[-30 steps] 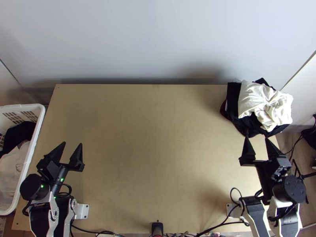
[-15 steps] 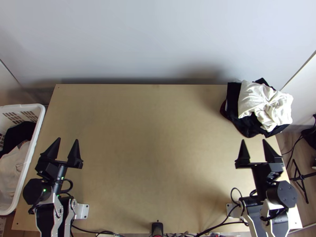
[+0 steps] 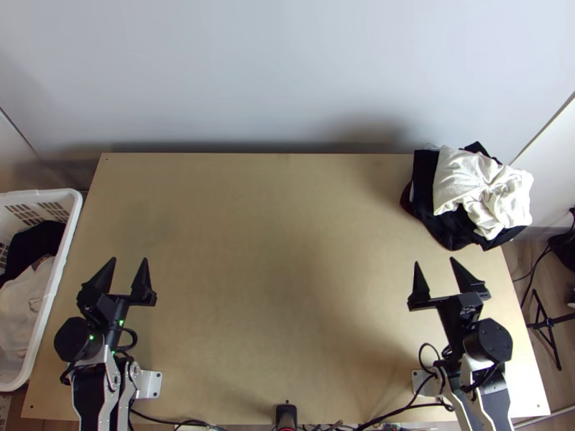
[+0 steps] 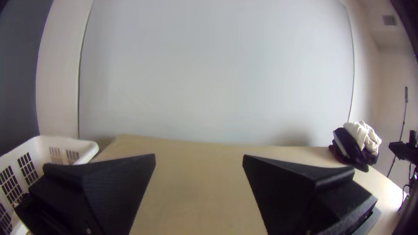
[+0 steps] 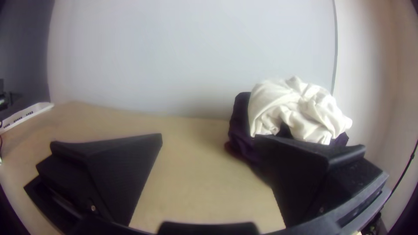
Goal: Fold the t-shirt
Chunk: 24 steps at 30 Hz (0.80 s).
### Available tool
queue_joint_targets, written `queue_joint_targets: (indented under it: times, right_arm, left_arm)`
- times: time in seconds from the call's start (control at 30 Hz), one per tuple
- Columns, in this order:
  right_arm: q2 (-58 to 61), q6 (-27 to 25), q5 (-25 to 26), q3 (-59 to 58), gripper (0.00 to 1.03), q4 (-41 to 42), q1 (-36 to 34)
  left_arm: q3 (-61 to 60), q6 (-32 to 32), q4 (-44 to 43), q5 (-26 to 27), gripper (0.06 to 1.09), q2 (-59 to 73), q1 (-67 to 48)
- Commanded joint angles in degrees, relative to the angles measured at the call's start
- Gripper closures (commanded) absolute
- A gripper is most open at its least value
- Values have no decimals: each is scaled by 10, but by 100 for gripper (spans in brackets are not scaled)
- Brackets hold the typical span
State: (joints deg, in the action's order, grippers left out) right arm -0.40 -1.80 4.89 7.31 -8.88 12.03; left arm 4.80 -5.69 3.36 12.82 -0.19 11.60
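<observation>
Ahead of the right gripper (image 3: 434, 261) and off to its right, the white cloth (image 3: 463, 179) lies bunched and deeply creased atop dark garments (image 3: 424, 171), while that gripper and the left gripper (image 3: 129, 259) both have their fingers apart.

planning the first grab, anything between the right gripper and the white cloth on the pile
Nothing separate is visible between, but the dark garments under the crumpled white cloth jut out toward the right gripper and may catch.
</observation>
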Motion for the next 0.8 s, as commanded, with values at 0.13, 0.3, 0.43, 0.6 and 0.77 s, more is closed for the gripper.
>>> queue_joint_targets:
  times: [0.13, 0.3, 0.43, 0.6, 0.77]
  right_arm:
    - [20, 0, -1, -17, 5, -27, 10]
    - [23, 12, -1, -18, 5, -36, -8]
    - [2, 12, -1, -18, 5, -36, -8]
    - [4, 12, -1, -18, 5, -37, -7]
    - [3, 12, -1, -19, 5, -37, -7]
  left_arm:
    - [-4, 15, 72, -19, 11, 2, -6]
    - [-4, 16, 75, -39, 11, 2, -2]
    - [-4, 22, 82, -75, 11, 1, 4]
    - [-4, 22, 82, -75, 11, 2, 4]
    - [-4, 22, 82, -75, 11, 2, 4]
